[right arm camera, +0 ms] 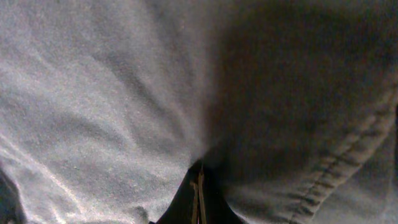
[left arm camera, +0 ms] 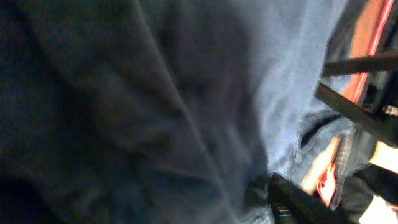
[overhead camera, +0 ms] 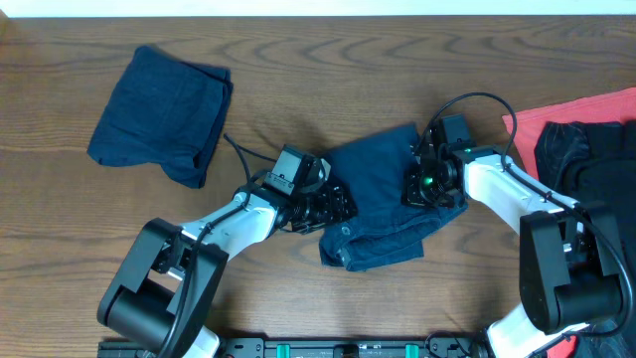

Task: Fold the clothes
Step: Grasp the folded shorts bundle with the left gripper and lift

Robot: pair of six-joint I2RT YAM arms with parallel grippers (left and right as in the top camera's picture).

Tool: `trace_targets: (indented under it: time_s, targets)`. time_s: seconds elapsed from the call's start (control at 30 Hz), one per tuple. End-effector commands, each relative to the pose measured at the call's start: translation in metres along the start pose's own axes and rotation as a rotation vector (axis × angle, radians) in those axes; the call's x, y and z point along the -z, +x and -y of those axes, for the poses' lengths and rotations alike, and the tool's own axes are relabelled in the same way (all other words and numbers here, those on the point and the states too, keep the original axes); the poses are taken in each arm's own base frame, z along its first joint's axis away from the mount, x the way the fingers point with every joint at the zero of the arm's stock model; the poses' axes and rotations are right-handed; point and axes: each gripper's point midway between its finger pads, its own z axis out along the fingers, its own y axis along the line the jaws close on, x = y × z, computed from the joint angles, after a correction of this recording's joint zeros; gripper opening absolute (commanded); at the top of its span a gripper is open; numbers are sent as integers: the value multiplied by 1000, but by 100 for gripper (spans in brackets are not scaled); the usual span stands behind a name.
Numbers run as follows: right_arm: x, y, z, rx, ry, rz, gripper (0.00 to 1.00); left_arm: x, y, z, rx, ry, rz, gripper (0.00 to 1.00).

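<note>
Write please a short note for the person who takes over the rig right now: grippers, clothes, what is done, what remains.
Left gripper: at the left edge of the middle shorts. Cloth fills most of its camera; it is open, but whether it is closing cannot be told.
Right gripper: shut, pinching the same shorts at their right edge.
Done: one folded bundle lies apart, top left in the overhead view.
Left: the middle shorts are rumpled and only partly folded; finish them. Dark garments on a red cloth at the right edge may come next.
</note>
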Motion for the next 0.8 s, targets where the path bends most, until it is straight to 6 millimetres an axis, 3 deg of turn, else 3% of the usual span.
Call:
trace_targets:
  time_s: [0.0, 0.07, 0.17, 0.27, 0.3, 0.4, 0.5, 0.6, 0.7, 0.77]
  targets:
    - [-11, 10, 5, -24, 11, -46, 1, -10, 2, -29, 1, -93, 14, 59]
    - [-11, 10, 5, -23, 11, -45, 1, -10, 2, -28, -1, -91, 14, 55]
    - [-11, 10, 5, -24, 11, -45, 1, -10, 0, -27, -28, -86, 19, 39]
    - [-11, 10, 5, -23, 11, -45, 1, -10, -2, -20, -64, -56, 21, 10]
    - [-11, 10, 4, -17, 11, -44, 1, -10, -2, -16, -73, -35, 17, 6]
    - [0, 2, 9, 32, 35, -6, 1, -2, -1, 4, -174, 28, 4, 6]
    - [29, -14, 20, 9, 89, 63, 2, 17, -4, 27, -286, 59, 23, 6]
    - [74, -36, 16, -28, 46, 179, 1, 49, -9, 64, -414, 129, 76, 6]
    - [118, -55, 7, -81, -30, 307, 1, 96, -30, 101, -494, 215, 202, 6]
    - [145, -63, 4, -118, -51, 389, 2, 130, -50, 114, -512, 238, 306, 6]
